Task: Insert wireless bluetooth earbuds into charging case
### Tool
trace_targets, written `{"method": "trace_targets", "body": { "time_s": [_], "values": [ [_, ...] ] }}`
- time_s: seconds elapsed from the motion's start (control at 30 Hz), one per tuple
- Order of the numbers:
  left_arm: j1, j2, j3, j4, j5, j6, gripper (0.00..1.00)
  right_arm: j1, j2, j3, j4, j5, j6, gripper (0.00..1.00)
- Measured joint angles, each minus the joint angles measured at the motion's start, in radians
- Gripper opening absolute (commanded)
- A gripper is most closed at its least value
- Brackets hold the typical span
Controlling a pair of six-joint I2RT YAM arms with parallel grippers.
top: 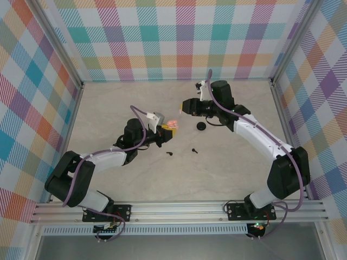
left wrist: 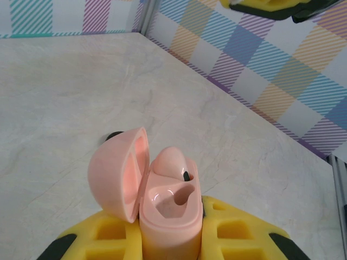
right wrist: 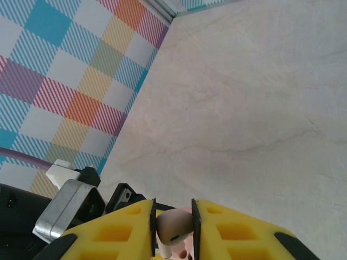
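My left gripper (left wrist: 170, 230) is shut on the body of a pink charging case (left wrist: 169, 214), held upright with its lid (left wrist: 116, 176) swung open to the left. One pale pinkish earbud (left wrist: 169, 161) sits in the far slot; the near slot is bare. My right gripper (right wrist: 173, 219) is shut on a second pale earbud (right wrist: 174, 227), stem pointing down, hovering just above the case (top: 172, 126). From above, the right gripper (top: 178, 111) sits just behind the left gripper (top: 161, 131). Two black earbuds (top: 169, 154) (top: 194, 150) lie loose on the table.
A round black case (top: 201, 127) sits on the table under the right arm. Checked walls with metal posts (top: 81, 82) close in the table on three sides. The left wrist's metal bracket (right wrist: 70, 208) shows close beside the right fingers.
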State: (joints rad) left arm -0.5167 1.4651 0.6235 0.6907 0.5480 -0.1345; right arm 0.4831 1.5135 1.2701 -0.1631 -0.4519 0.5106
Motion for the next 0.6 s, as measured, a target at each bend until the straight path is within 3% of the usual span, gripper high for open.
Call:
{"method": "trace_targets", "body": {
  "time_s": [0.6],
  "values": [
    [0.0, 0.0, 0.063, 0.019, 0.09, -0.043, 0.09, 0.06, -0.033, -0.013, 0.004, 0.058, -0.102, 0.26]
  ]
}}
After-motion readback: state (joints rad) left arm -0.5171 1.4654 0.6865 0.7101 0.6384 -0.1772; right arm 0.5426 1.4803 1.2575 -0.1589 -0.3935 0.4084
